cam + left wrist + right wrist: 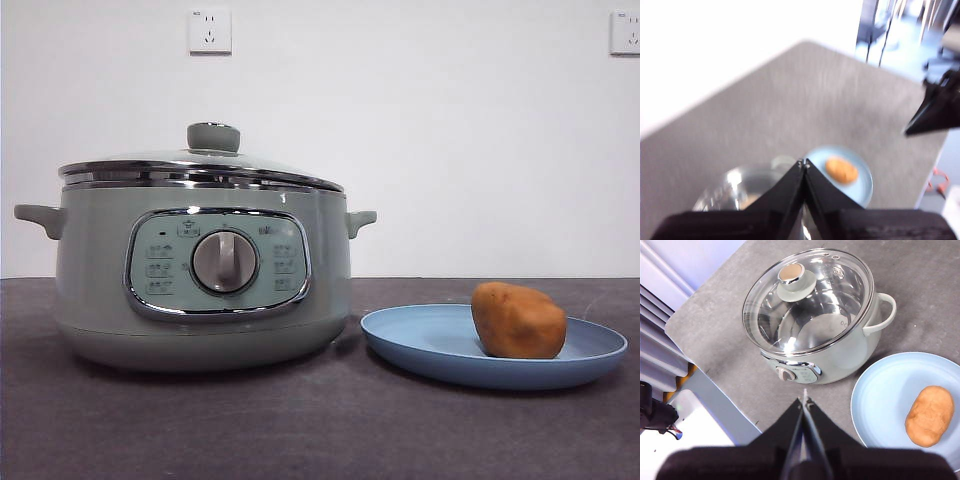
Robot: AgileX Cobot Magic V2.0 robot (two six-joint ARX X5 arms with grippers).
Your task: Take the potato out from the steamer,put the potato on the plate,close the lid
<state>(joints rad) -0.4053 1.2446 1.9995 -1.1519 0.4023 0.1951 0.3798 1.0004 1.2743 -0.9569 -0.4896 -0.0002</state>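
1. Dark grey surface (300, 430) runs back to a plain white wall with two power sockets (210, 30); nothing lies between the camera and the task things.
2. Nearest, to the right, the plate (420, 345) holds the potato (518, 320), resting right of its centre, so the transfer looks done.
3. Left of it and slightly farther, just beside the plate, the steamer (100, 270) stands with the lid (200, 160) seated on its rim, so the closing step also looks done.
4. Small icons ring the dial (224, 262); they are too small to read, and no brand shows.
5. Both arms are high above, the left one moving: left pincer (803, 165) clenched, empty; right pincer (804, 399) clenched, empty.
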